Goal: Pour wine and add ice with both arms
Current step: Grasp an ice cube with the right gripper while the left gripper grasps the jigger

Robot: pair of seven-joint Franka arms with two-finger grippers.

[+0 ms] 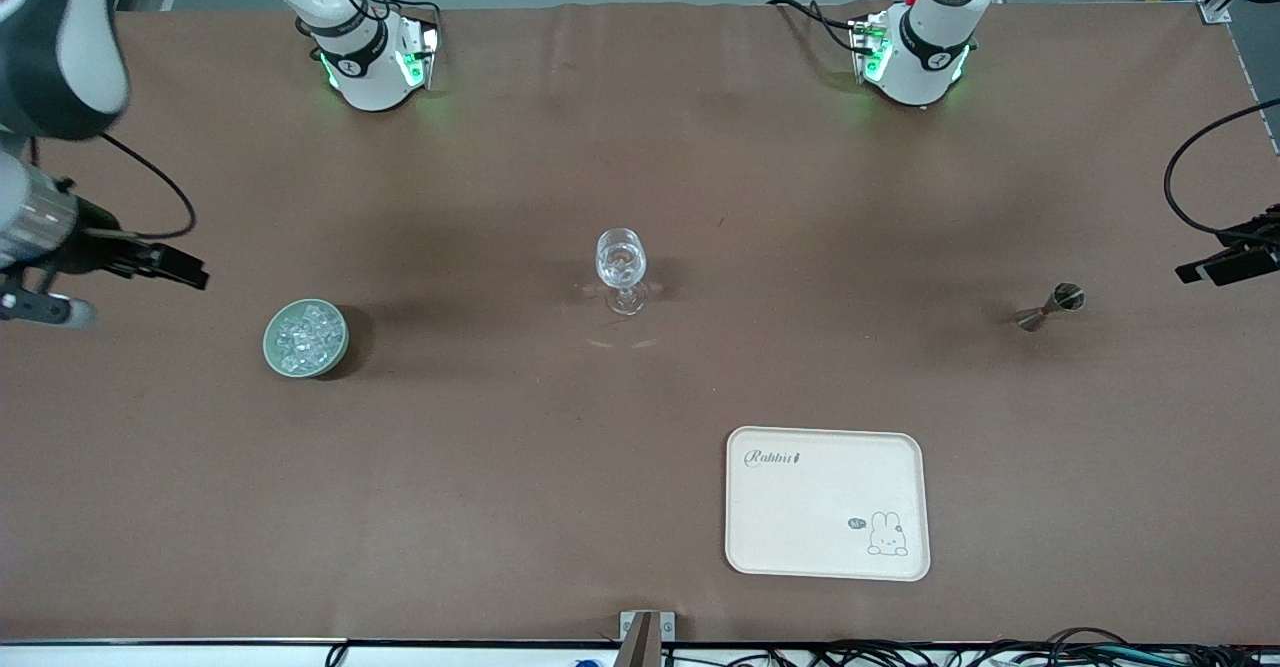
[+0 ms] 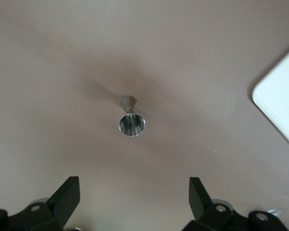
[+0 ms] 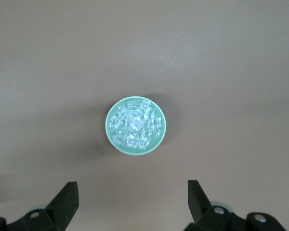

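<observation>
The ice [image 1: 306, 335] is a heap of small clear cubes in a pale green round bowl [image 1: 268, 340] toward the right arm's end of the table. A clear stemmed wine glass [image 1: 621, 265] stands upright at mid-table. A small metal jigger [image 1: 1052, 307] stands toward the left arm's end. My right gripper [image 1: 188, 273] hangs open and empty above the table near the bowl; its wrist view shows the ice [image 3: 135, 126] in the bowl [image 3: 109, 126], clear of the gripper [image 3: 132, 195]. My left gripper [image 1: 1200, 270] hangs open and empty near the jigger [image 2: 131, 120], which is apart from the gripper [image 2: 135, 192].
A cream rectangular tray [image 1: 826, 503] with a rabbit drawing lies nearer to the front camera than the glass; its corner shows in the left wrist view [image 2: 279, 98]. Brown cloth covers the table. Both arm bases [image 1: 375, 62] [image 1: 915, 57] stand along the farthest table edge from the camera.
</observation>
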